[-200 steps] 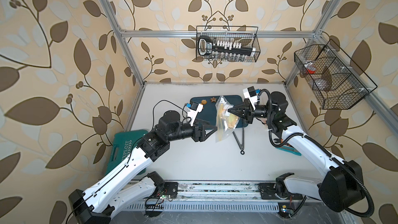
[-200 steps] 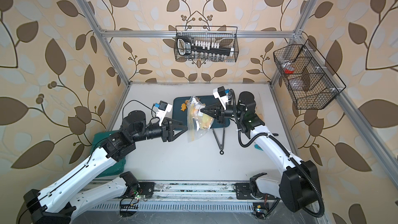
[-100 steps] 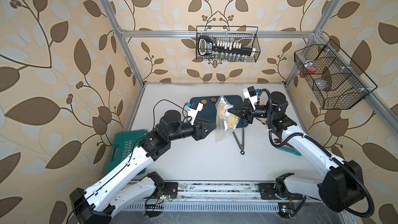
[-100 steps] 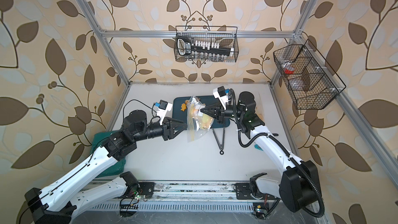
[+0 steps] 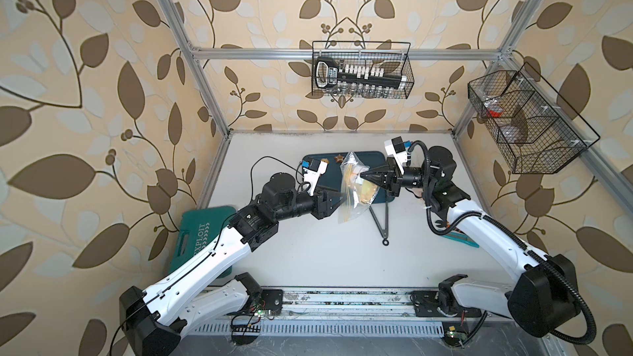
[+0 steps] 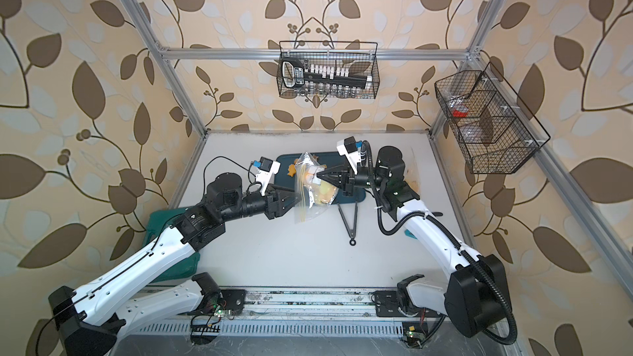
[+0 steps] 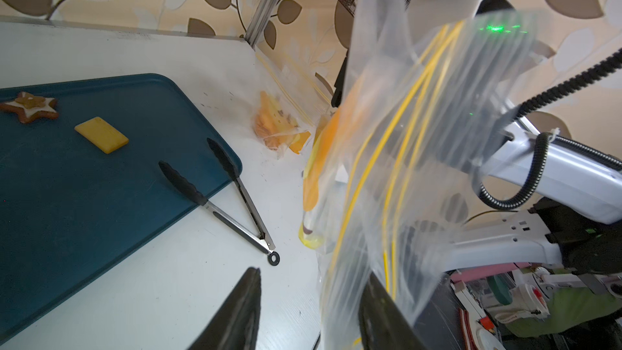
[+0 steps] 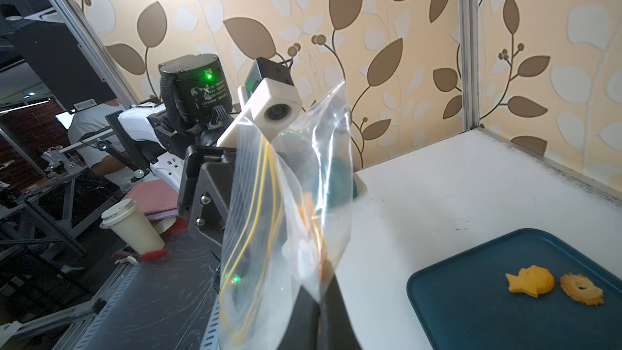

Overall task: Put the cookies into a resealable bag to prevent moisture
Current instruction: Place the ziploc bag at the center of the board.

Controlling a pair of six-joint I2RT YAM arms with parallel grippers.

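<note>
White tabletop [image 5: 308,251] under me. My right gripper [image 5: 363,176] pinches the clear bag [image 5: 352,207] aloft; my left gripper [image 7: 311,276] has its jaws apart, the bag brushing one finger. The cookies [image 8: 531,285] lie loose on the blue tray [image 7: 84,180].

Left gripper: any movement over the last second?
Yes: against the blue tray, the left gripper has edged slightly toward it and the bag that the right gripper holds; its jaws have narrowed.

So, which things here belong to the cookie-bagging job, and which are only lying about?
Job: clear bag, pinched by the right gripper; cookies on the blue tray; probably the tongs.
Lying about: green case; back wire basket; side wire basket; spare printed bag.
</note>
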